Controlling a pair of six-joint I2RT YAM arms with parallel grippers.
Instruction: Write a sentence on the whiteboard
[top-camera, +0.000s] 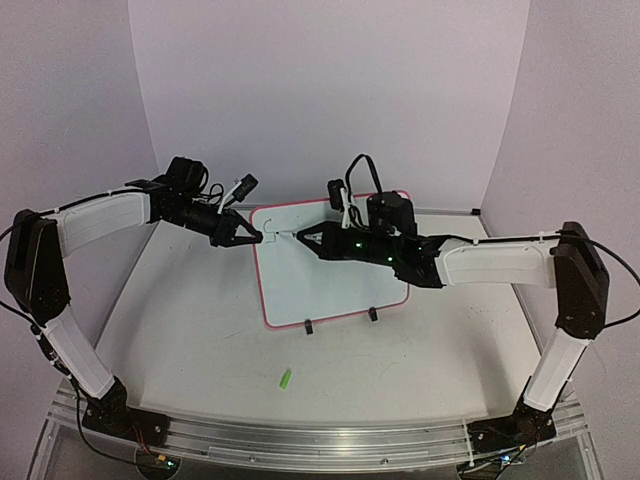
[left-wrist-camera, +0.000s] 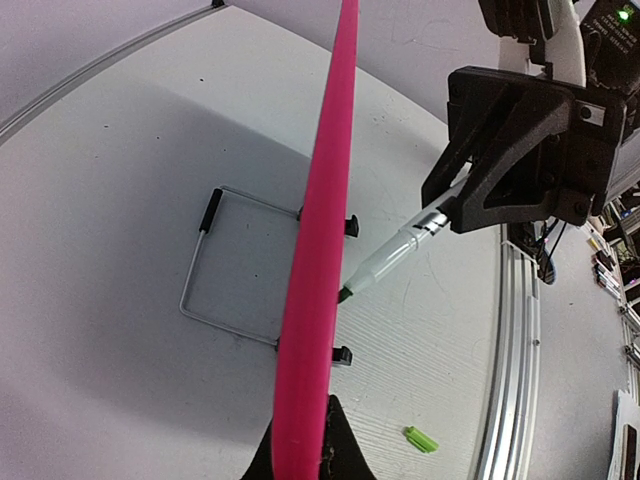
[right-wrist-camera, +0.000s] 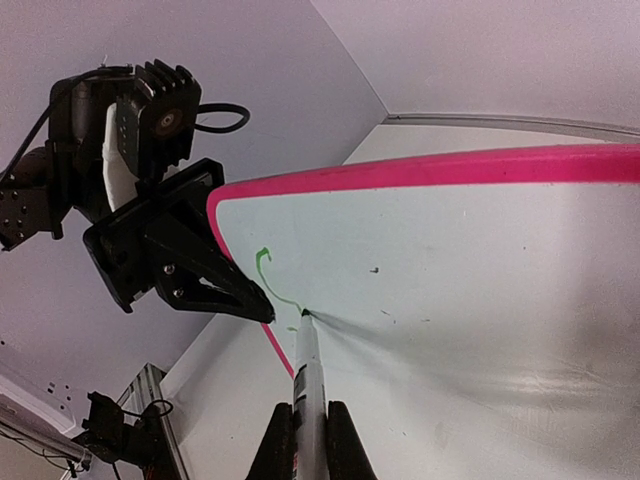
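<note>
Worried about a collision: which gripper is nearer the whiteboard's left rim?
Left. The left gripper clamps that rim; the right gripper sits inboard over the whiteboard, holding a marker.

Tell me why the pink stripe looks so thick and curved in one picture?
Left wrist view: the whiteboard sits edge-on close to the lens, so its rim looks soft and bowed. Right wrist view: pale glare low on it.
</note>
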